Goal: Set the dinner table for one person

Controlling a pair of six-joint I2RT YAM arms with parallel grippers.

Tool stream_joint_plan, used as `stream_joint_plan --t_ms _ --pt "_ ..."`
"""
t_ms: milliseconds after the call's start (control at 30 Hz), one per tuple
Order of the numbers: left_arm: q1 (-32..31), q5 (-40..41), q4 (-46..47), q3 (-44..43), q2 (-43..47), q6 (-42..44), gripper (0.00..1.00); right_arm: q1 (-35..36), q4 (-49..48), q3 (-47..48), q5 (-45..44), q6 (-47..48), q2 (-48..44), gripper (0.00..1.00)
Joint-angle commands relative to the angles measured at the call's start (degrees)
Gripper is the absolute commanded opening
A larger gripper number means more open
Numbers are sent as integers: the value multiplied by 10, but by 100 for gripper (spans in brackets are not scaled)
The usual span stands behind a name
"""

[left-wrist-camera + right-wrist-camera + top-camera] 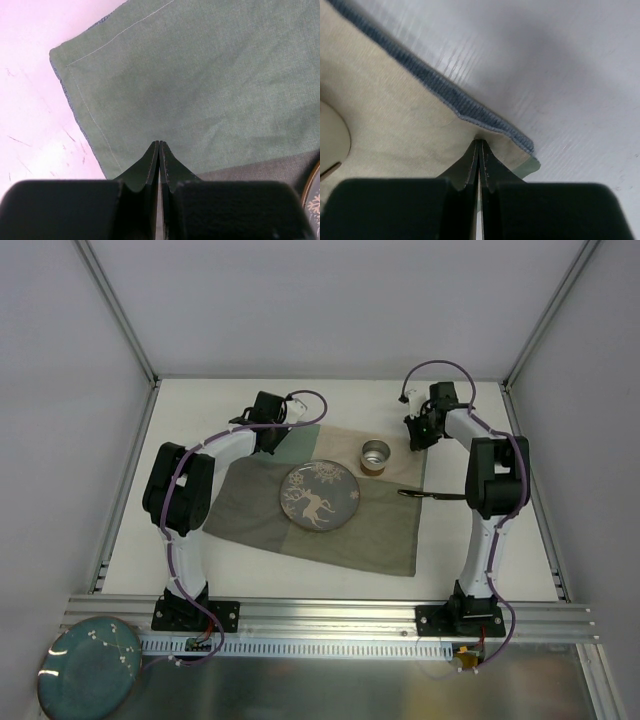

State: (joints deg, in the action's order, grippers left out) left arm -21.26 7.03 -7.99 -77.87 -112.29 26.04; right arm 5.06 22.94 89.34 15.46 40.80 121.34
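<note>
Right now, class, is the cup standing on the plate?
No, the cup stands on the mat, apart from the plate.

Rectangular cloth mat (pixel 380 530): patchwork green, grey-green and beige, blue-grey edging. Round ceramic plate (pixel 319 496): grey-brown, cream deer and snowflakes. Small metal cup (pixel 376 453): silver, brown base. Round glazed dish (pixel 90 670): teal, white speckles. Flat table (pixel 250 570): matte white.

Woven cloth mat (pixel 380 530), matte white dinner table (pixel 130 550), perhaps glazed plate (pixel 319 496).
</note>
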Motion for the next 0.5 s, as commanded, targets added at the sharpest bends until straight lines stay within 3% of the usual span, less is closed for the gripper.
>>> stream_joint_plan --t_ms 0,467 --pt "7 -12 -4 -14 8 -10 0 -3 25 61 -35 -53 31 0" --pt "7 -11 -11 -17 14 -16 0 -1 42 127 -121 -79 79 0"
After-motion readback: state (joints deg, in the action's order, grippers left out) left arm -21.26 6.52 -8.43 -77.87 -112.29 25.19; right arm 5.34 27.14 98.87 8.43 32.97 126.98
